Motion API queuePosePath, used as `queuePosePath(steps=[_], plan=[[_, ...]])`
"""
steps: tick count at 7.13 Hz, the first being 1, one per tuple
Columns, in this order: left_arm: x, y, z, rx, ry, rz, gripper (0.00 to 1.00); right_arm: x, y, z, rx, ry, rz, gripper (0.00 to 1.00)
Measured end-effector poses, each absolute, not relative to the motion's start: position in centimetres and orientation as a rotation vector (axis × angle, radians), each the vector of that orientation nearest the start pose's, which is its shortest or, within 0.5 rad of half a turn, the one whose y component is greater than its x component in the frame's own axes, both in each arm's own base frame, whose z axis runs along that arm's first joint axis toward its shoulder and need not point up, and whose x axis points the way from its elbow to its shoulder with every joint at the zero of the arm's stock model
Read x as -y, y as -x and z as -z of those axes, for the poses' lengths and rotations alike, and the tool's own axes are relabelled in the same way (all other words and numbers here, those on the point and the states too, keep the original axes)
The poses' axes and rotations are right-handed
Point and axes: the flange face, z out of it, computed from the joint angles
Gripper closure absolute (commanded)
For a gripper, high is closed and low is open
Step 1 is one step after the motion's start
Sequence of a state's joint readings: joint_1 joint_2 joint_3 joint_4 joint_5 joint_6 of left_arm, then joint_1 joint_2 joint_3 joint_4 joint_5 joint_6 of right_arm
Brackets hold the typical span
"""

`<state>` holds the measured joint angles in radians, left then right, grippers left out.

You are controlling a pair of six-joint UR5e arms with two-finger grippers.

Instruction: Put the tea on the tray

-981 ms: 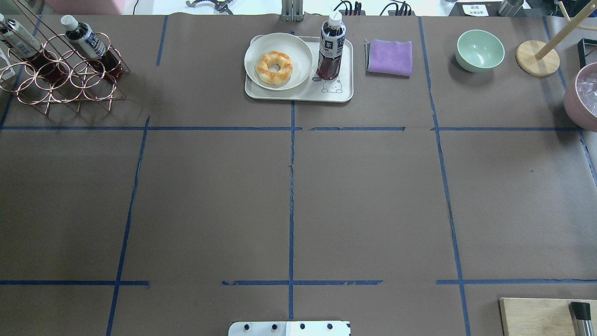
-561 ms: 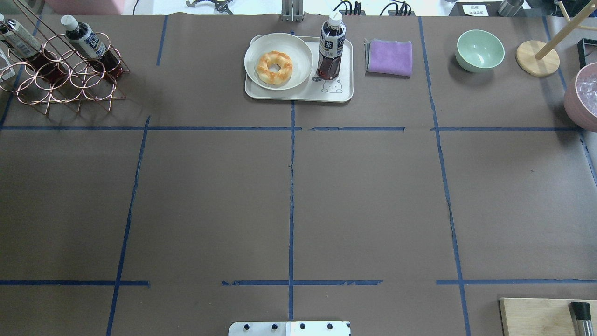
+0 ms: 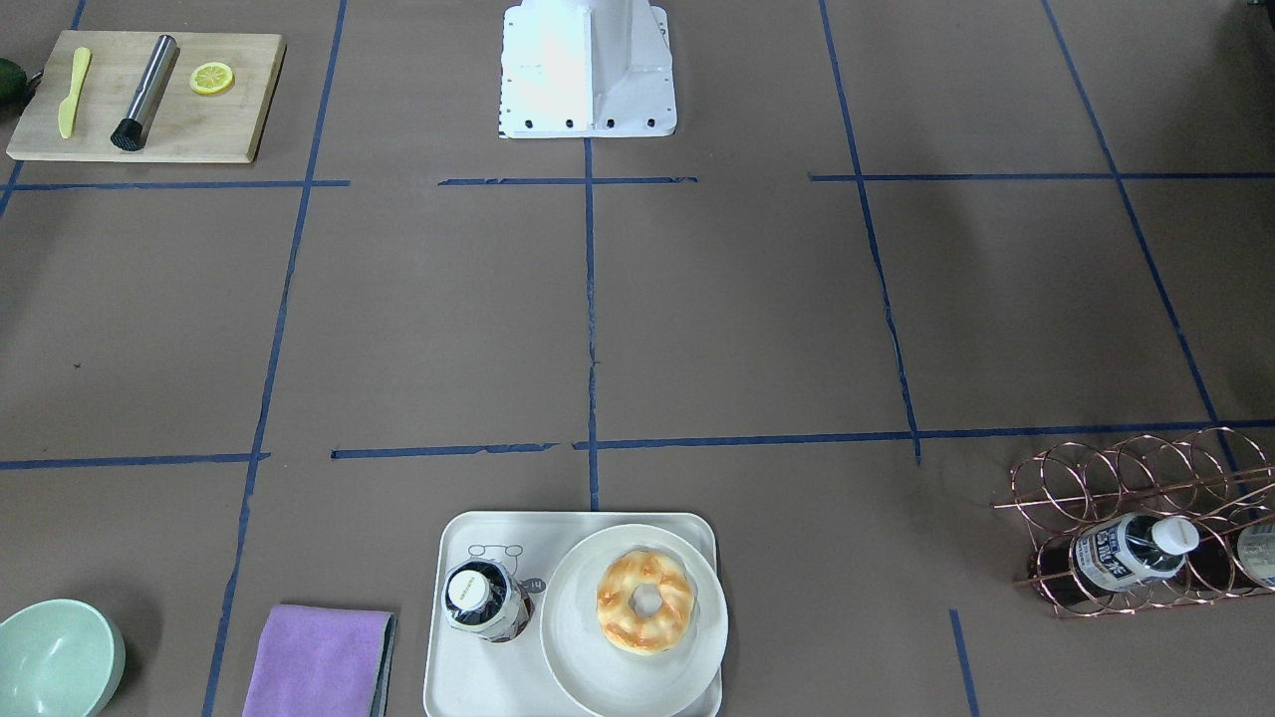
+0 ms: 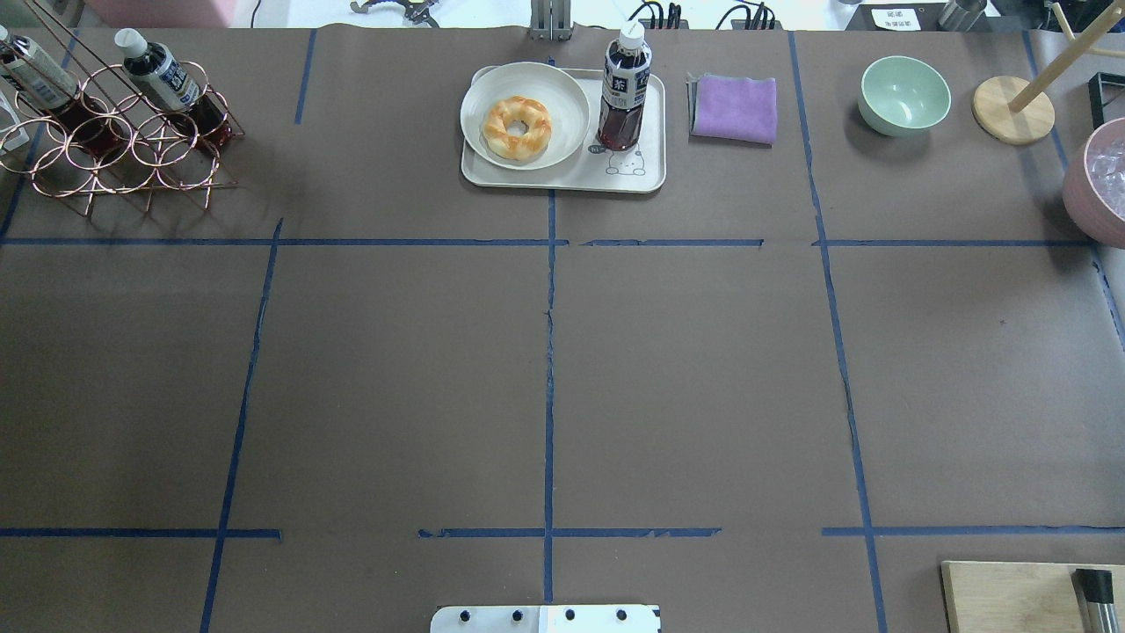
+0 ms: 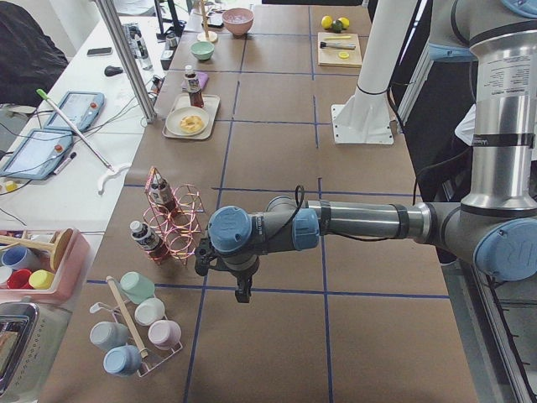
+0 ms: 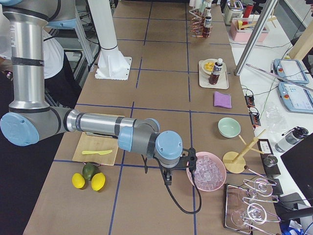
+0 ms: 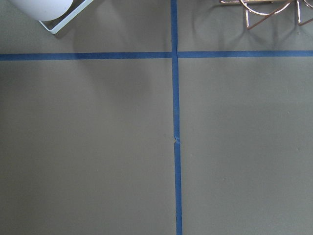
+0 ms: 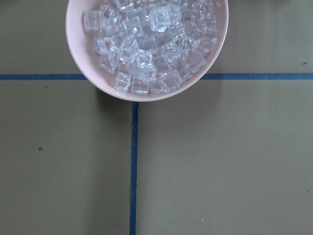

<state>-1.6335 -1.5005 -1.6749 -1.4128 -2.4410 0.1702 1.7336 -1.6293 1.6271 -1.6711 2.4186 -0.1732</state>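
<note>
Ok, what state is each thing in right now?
Small clear tea bottle with white cap: upright on tray, capped.
Cream-white rounded tray: holds bottle and plate.
Round white plate: carries doughnut.
Copper wire rack: two bottles resting in it.
Pink bowl: full of ice cubes.
Mint-green bowl: empty.
Purple cloth: folded.
Left gripper, right gripper: open.

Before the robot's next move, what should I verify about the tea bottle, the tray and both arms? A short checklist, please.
1. Clear plastic, white-capped tea bottle of dark liquid stands on the cream-white rounded tray: ok.
2. Bottle upright, cap on: ok.
3. Bottle apart from the round white plate with the donut: ok.
4. Left gripper, near the copper wire rack, far from the tray: ok.
5. Right gripper, beside the pink bowl of ice, far from the tray: ok.
6. Grippers open: ok.
</note>
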Motion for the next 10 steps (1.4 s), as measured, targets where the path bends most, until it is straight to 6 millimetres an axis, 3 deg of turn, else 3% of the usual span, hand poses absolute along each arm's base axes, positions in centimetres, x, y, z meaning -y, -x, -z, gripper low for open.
queuePosePath(steps=[4,10], plan=[[44.9,8.5,-64.8,-0.876,0.012,-0.048,0.0,45.1,-10.4,-66.1,0.839,-0.007,-0.006,0.0],[45.1,8.5,-64.9,-0.876,0.013,-0.049,0.0,45.1,-10.2,-66.4,0.839,-0.004,0.007,0.0]])
